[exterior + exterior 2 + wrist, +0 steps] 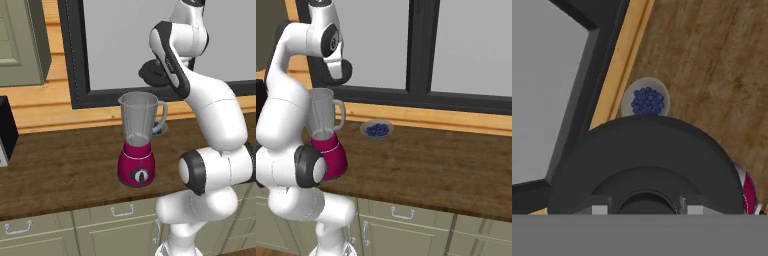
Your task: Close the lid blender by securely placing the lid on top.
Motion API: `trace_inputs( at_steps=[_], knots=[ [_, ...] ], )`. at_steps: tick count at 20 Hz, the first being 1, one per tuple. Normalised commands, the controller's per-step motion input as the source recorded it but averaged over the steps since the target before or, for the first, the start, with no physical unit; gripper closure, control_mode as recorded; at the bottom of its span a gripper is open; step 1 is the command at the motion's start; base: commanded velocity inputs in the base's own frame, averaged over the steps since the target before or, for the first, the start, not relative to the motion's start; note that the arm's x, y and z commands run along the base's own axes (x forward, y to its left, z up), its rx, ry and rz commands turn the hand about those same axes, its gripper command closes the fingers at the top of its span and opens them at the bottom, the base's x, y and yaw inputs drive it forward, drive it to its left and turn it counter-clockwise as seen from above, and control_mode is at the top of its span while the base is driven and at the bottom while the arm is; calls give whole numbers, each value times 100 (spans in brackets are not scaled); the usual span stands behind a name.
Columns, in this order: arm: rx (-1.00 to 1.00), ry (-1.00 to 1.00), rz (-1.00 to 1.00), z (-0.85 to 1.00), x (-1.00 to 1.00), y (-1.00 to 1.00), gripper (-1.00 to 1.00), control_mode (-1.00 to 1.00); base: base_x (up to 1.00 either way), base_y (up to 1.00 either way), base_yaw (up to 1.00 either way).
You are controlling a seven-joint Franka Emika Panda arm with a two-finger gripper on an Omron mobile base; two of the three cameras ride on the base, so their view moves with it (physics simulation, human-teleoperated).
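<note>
1. Closest to my hand camera sits the round black disc-shaped lid, its raised centre knob lying between my finger tips.
2. My two-finger gripper is clamped on that knob, one pad at each side of it.
3. From the left base view, the lid hangs in the air above and slightly to the right of the jar's open mouth, not touching it.
4. From the right base view, the lid shows as a dark disc under my wrist, just above the jar's rim.
5. On the dark wooden counter stands the blender, a magenta rounded base with a black dial carrying a tall translucent grey jar with a side handle.
6. It stands upright, nearer the counter's front edge than its back edge.
7. A sliver of the magenta base peeks out past the lid's edge in the hand view.
8. Near the counter's back edge, beside the window sill, rests a small grey bowl of blueberries, well apart from the blender.
</note>
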Motion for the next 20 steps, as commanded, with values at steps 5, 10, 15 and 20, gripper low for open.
trace_inputs(
  at_steps=[5, 10, 15, 20],
  knots=[
    [-4, 7, 0, -13, 0, 60, 100, -100, 0, 0, 0],
    [-5, 13, 0, -15, 0, 57, 100, -100, 0, 0, 0],
    [-3, 14, 2, -24, 14, 24, 100, -100, 0, 0, 0],
    [-3, 17, 2, -25, 14, 9, 100, -100, 0, 0, 0]
  ],
)
